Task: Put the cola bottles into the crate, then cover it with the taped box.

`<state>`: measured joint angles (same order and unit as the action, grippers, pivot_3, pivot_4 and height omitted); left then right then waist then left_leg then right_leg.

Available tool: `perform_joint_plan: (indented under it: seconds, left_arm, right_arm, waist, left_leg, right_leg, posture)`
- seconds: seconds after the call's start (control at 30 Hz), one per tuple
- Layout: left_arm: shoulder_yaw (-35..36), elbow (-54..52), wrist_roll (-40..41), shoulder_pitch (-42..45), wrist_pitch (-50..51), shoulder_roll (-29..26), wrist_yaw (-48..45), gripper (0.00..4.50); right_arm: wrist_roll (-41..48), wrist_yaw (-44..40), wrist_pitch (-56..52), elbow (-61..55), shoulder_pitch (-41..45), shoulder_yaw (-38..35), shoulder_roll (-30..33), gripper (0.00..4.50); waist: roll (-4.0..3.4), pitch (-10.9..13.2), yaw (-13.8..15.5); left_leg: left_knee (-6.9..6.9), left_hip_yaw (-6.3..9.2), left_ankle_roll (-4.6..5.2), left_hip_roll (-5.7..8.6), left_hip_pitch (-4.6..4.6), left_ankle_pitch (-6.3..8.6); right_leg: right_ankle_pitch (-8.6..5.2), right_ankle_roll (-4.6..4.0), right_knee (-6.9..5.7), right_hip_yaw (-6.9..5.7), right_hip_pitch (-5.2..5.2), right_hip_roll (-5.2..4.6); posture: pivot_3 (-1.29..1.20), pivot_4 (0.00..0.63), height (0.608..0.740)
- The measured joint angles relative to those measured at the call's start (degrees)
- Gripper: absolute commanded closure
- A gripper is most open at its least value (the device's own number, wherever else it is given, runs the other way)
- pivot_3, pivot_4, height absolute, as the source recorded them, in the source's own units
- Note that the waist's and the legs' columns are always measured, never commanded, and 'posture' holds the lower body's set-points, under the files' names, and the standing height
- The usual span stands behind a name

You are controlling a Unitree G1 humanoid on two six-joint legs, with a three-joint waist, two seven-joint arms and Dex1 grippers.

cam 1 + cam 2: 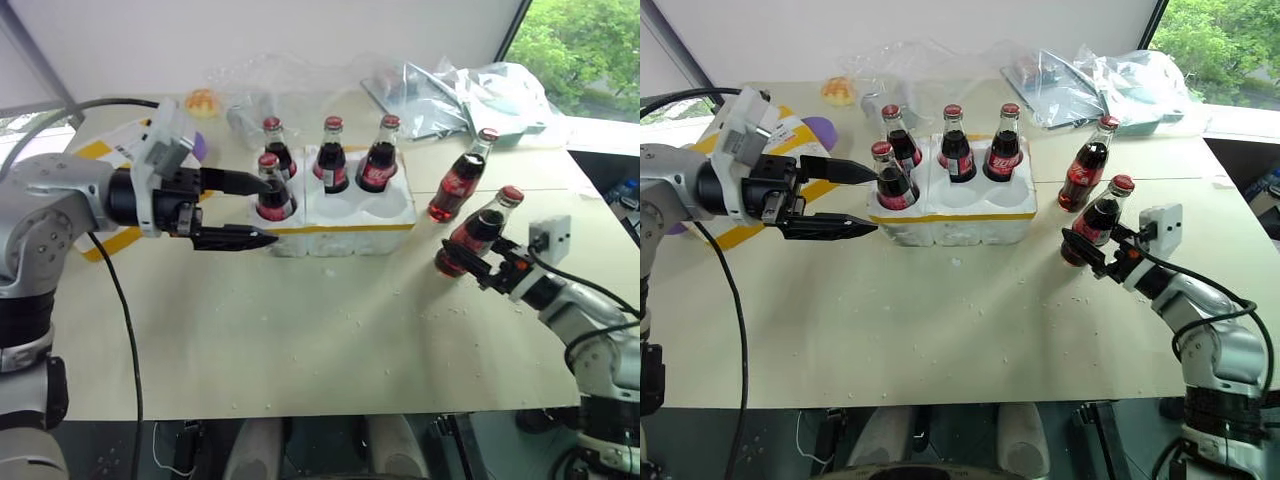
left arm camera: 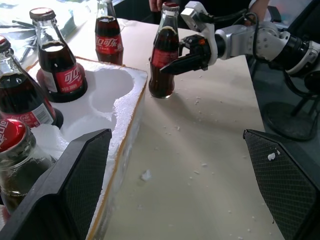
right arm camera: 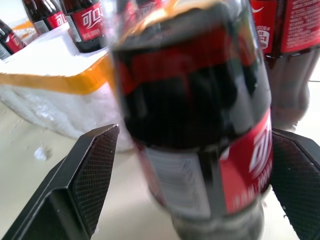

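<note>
Left eye view: left pincer (image 1: 240,210) spread empty beside the crate (image 1: 345,210), which holds four cola bottles (image 1: 331,155); two more stand on the desk (image 1: 300,340) to its right. Right pincer (image 1: 478,268) brackets the nearer bottle (image 1: 477,233), fingers not yet pressed on the glass. Loading step; next, clamp and lift toward an empty hole.

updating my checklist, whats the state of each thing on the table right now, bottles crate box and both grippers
crate: four holes filled, two front holes empty
cola bottles in crate: four, upright, capped
near cola bottle: upright on table, between right gripper's fingers
far cola bottle: upright on table, free
taped box: left of crate, not on it
left gripper: open, holding nothing, beside crate
right gripper: around near bottle, grip unclear
</note>
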<state>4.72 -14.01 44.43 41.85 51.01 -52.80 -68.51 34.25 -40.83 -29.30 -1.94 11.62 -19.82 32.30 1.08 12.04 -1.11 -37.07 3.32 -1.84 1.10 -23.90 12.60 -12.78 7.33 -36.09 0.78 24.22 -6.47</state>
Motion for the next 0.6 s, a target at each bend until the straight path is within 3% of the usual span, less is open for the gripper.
perform_joint_plan:
  seconds: [0.07,0.4,0.6]
  left_arm:
    - [0.00,-0.24,0.07,-0.01,0.11,0.00,0.34,0.00]
    - [0.77,-1.99,1.33,-1.81,1.36,-0.22,2.59,0.00]
    - [2.12,-4.05,2.88,-4.19,2.31,-0.63,4.60,0.00]
  right_arm:
    - [-0.67,0.20,0.95,1.69,1.26,0.02,0.04,1.62]
    - [1.49,-1.87,-0.95,2.04,2.63,0.17,1.49,1.61]
    - [7.69,-3.36,-6.27,-1.48,16.14,0.13,5.83,1.61]
  waist:
    - [0.00,0.00,0.06]
    - [-0.07,0.05,0.04]
    - [-0.25,0.16,-0.67]
  left_leg:
    - [0.00,0.00,0.00,0.00,-0.01,0.00]
    - [0.01,-0.02,0.00,0.01,-0.04,0.00]
    - [0.06,-0.02,0.00,-0.03,-0.04,0.00]
  right_leg:
    - [0.06,0.11,0.01,0.00,0.00,0.00]
    - [0.06,0.11,0.02,0.01,0.04,0.00]
    - [0.06,0.11,-0.04,0.05,0.15,0.05]
  posture:
    - [0.00,0.150,0.737]
    - [0.00,0.150,0.737]
    - [0.00,0.150,0.737]
